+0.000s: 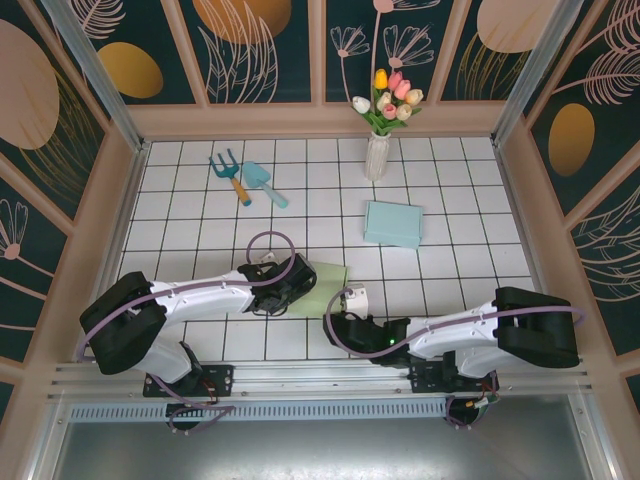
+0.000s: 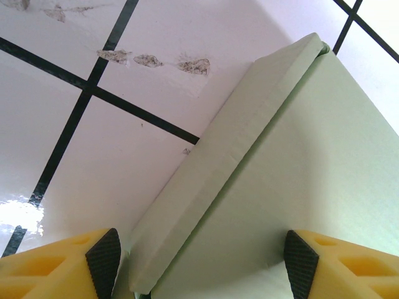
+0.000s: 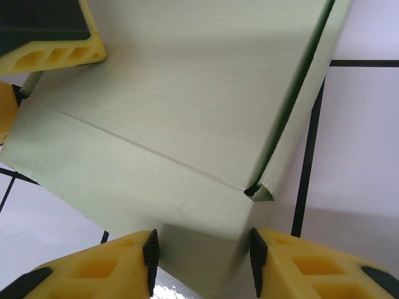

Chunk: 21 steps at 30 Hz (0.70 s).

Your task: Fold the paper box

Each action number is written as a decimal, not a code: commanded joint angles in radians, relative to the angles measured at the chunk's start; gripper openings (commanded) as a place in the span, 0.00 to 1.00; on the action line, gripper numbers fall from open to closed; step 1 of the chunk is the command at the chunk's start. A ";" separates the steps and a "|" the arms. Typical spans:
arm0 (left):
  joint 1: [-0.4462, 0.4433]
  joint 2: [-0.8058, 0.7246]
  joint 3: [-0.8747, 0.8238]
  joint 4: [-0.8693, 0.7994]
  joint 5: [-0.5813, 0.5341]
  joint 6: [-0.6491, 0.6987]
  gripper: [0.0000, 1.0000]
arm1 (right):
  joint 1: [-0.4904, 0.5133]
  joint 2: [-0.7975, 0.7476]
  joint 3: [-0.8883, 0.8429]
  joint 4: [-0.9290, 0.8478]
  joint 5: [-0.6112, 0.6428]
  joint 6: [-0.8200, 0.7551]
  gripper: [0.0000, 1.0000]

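Cardboard of pale green, the paper box (image 1: 328,284) lies just below the middle of the top view, on a white tabletop (image 1: 180,215) ruled into squares by black lines. The left fingers (image 2: 103,265) stand released, spread wide at the bottom corners of the left wrist view. One folded-over side wall of the box runs up between them toward the upper right, its long edge crisp.

The right fingers (image 3: 93,274) sit at the bottom of the right wrist view with a corner flap of the box filling the gap between their black pads. They stand part open around it, not yet pinching it. A crease crosses the panel above them, and a small gap shows at the corner fold.

Bare tiles lie open at the left and right of the top view. Higher in that frame rest a teal box (image 1: 393,223), a vase (image 1: 376,155) of tulips (image 1: 392,98), a hand fork (image 1: 230,175) and a trowel (image 1: 263,184). Dark panels (image 1: 260,45) painted with leaves wall the tabletop in.
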 commanded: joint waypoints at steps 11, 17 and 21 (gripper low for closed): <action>-0.002 0.037 -0.023 -0.118 0.004 -0.013 0.72 | 0.009 -0.025 -0.042 0.078 0.007 -0.042 0.45; -0.002 0.040 -0.022 -0.120 0.004 -0.013 0.72 | 0.009 -0.043 -0.045 0.075 0.018 -0.059 0.45; -0.002 0.038 -0.021 -0.121 0.001 -0.013 0.72 | 0.007 -0.040 -0.054 0.081 0.035 -0.074 0.45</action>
